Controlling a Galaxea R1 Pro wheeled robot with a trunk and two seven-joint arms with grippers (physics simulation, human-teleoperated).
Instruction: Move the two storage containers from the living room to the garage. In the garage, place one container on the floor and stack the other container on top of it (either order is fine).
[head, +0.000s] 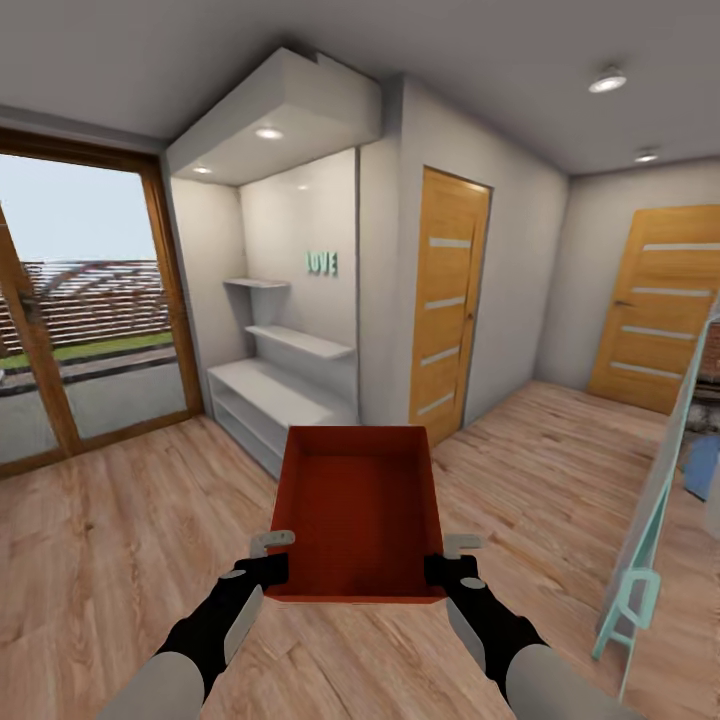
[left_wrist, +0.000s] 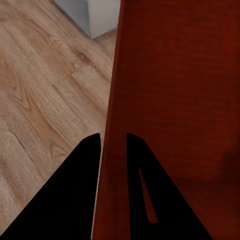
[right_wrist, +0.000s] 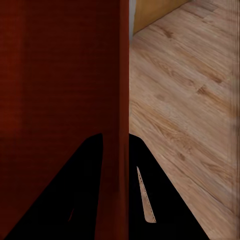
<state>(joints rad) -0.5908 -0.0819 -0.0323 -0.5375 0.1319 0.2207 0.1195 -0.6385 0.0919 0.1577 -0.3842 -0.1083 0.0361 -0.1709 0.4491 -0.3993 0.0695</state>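
Note:
I hold one orange-red storage container level in front of me over the light wood plank floor of the living room. My left gripper is shut on its left wall near the front corner. My right gripper is shut on its right wall. In the left wrist view the gripper pinches the thin red wall of the container. The right wrist view shows the right gripper clamped the same way on the container. The bin is empty. The garage and its floor are out of view.
A white shelf niche stands straight ahead. Right of it is an orange-wood door with glass slits, and a second such door at the far right. Wood-framed glass doors are at left. A pale teal frame leans at right.

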